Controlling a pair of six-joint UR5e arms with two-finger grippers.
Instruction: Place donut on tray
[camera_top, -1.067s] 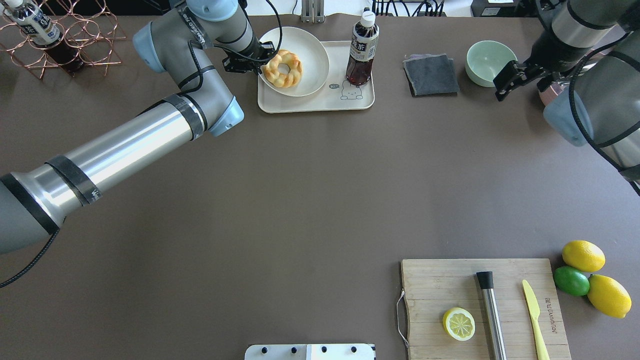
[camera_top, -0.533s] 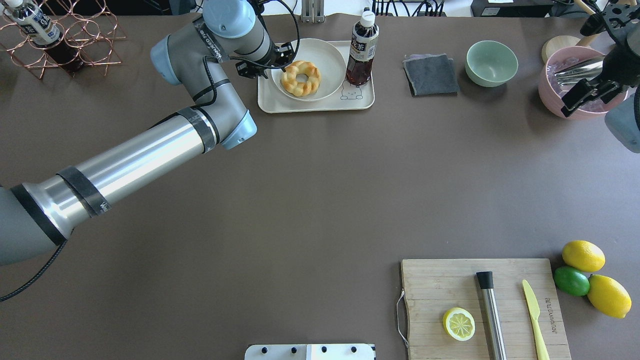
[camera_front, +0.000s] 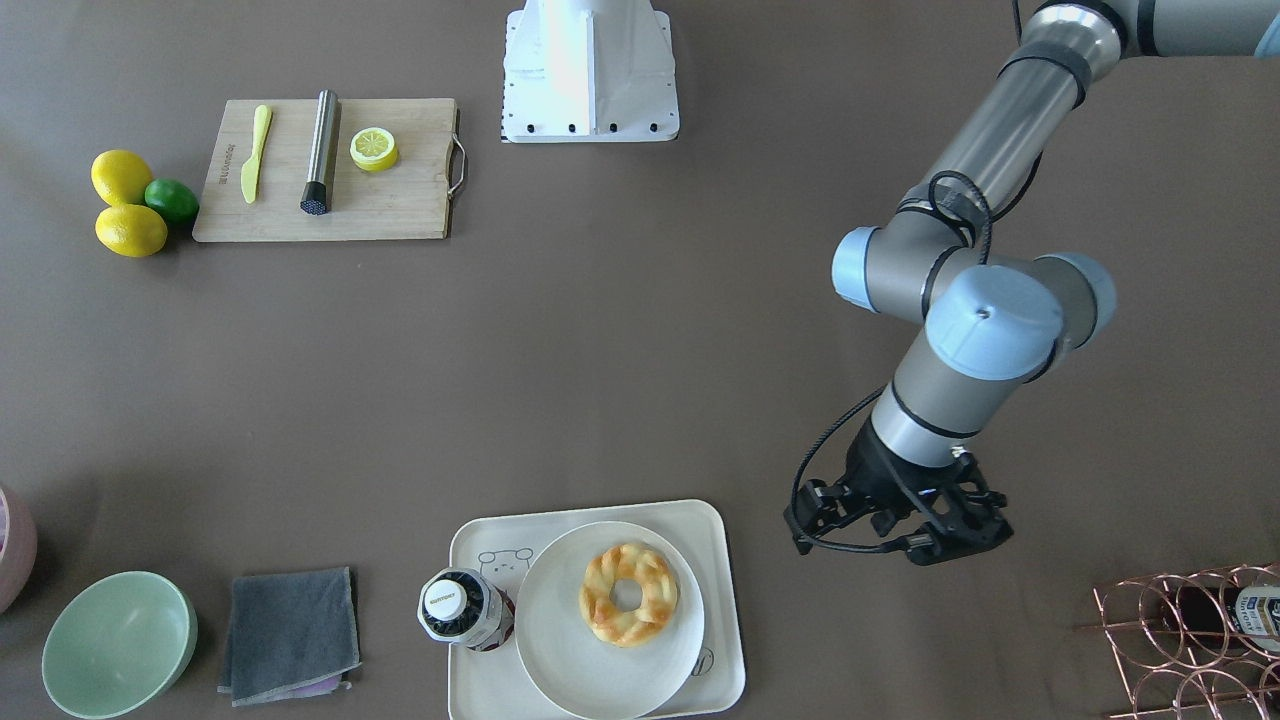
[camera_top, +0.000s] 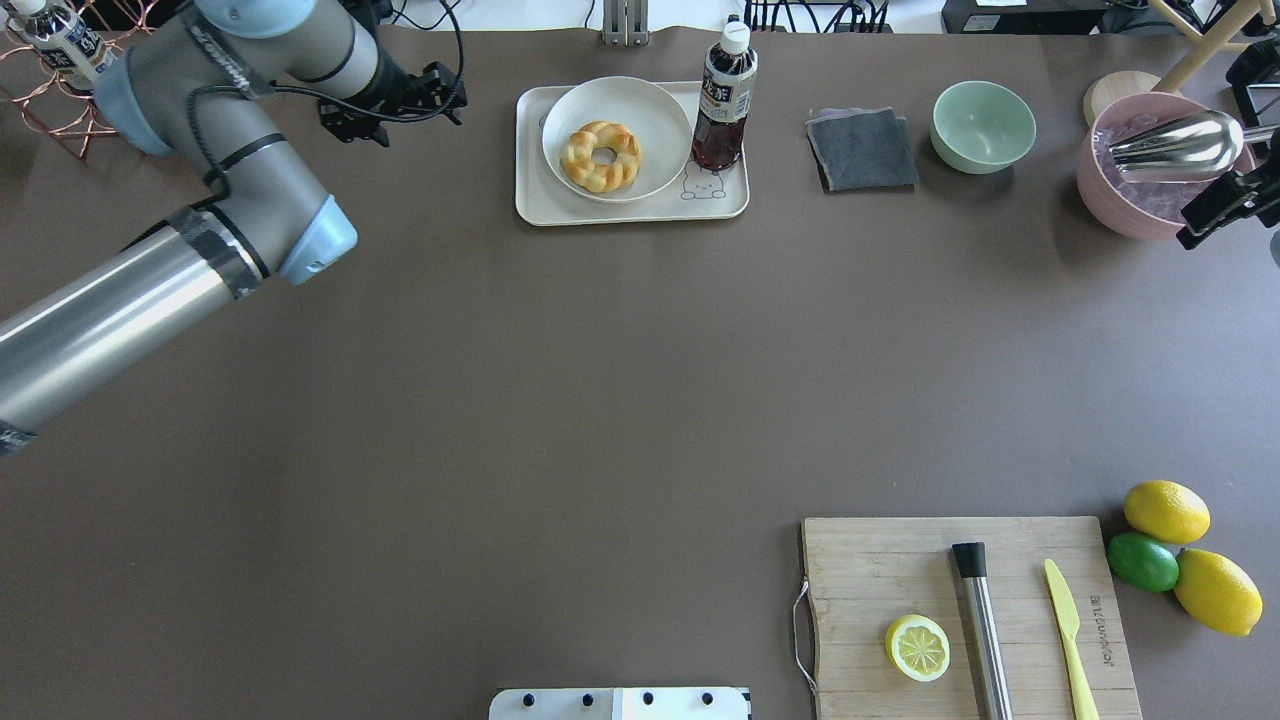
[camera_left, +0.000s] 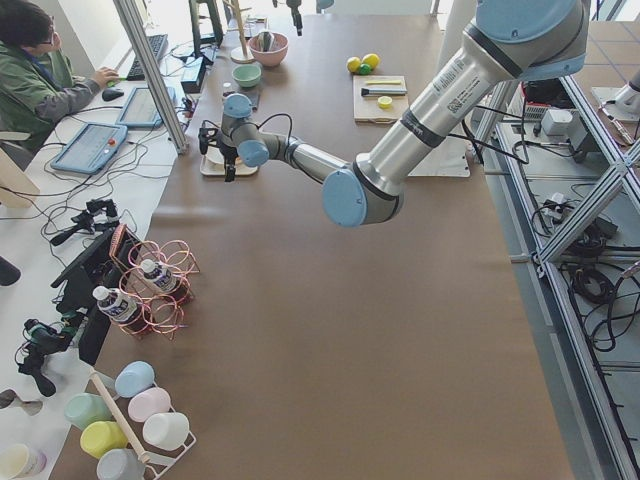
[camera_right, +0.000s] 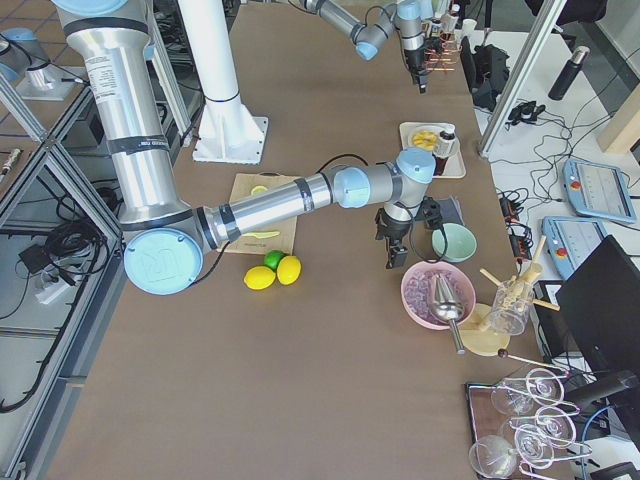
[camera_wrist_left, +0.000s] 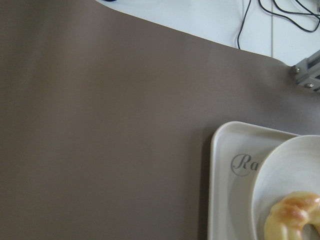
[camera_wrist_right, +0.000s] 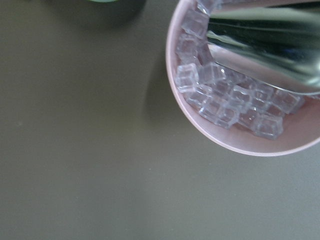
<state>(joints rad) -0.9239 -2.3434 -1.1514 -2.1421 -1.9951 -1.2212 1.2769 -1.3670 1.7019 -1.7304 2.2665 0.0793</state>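
Note:
The donut (camera_top: 600, 156) is a golden twisted ring that lies on a round off-white plate (camera_top: 650, 110). The plate sits on the cream tray (camera_top: 640, 212), next to a bear drawing. The donut (camera_front: 629, 593) and tray (camera_front: 480, 690) also show in the front-facing view. The left wrist view shows the tray corner (camera_wrist_left: 225, 200) and part of the donut (camera_wrist_left: 295, 217). My left gripper (camera_top: 395, 105) is empty, looks open, and hangs over bare table left of the tray. My right gripper (camera_top: 1215, 210) is empty beside the pink bowl at the far right; its jaws look apart.
A tea bottle (camera_top: 722, 100) stands on the tray's right part. A grey cloth (camera_top: 862, 148), green bowl (camera_top: 982, 125) and pink bowl of ice (camera_top: 1130, 205) with a metal scoop (camera_top: 1170, 148) line the back. A cutting board (camera_top: 900, 570) lies front right. A copper rack (camera_front: 1190, 640) stands far left.
The plate with the donut slid right on the tray, then my left gripper let go and pulled away to the left. My right arm swung out to the right edge.

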